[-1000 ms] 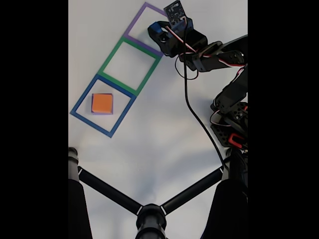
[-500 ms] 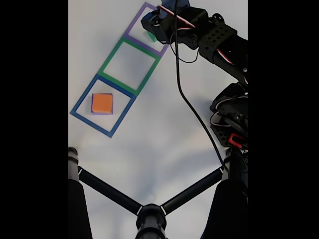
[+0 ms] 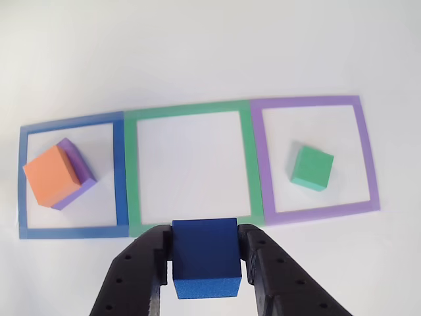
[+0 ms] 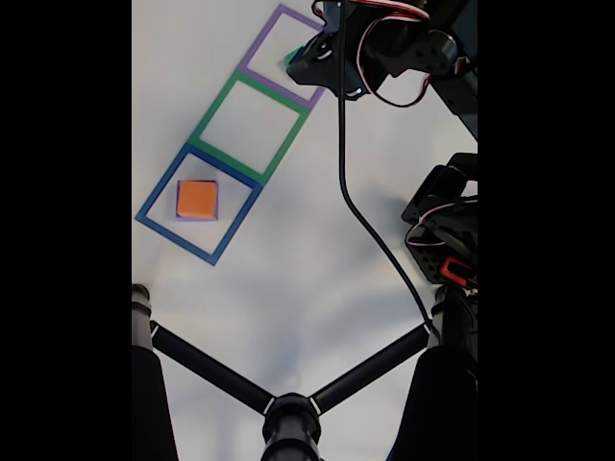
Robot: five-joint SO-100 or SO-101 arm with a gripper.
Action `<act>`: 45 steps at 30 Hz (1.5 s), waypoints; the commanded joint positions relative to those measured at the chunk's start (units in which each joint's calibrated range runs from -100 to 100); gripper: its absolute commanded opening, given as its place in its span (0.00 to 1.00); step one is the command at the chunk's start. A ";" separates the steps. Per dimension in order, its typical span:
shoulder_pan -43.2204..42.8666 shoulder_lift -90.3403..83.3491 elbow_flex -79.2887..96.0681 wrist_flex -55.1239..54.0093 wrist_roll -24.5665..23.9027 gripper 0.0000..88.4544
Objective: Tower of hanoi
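Claw [image 3: 205, 280] grips the blue block [image 3: 205, 258] at bottom center; next, I judge, it goes onto the green block [image 3: 311, 167] at right.

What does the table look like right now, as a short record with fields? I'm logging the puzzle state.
blue block: held between the jaws of the gripper, near the green outline's edge
orange block: on top of the purple block, inside the blue outline
green block: alone inside the purple outline
green outline: no block in it
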 commanded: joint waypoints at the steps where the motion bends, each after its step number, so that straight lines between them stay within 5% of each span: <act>1: -1.74 -3.07 4.56 -4.63 0.39 0.03; 15: -1.90 -4.43 54.54 -61.77 0.39 0.03; 25: -4.03 11.03 66.62 -93.82 0.39 0.03; 35: -3.12 33.63 65.89 -118.67 0.39 0.03; 45: -1.59 44.13 61.99 -124.82 0.39 0.04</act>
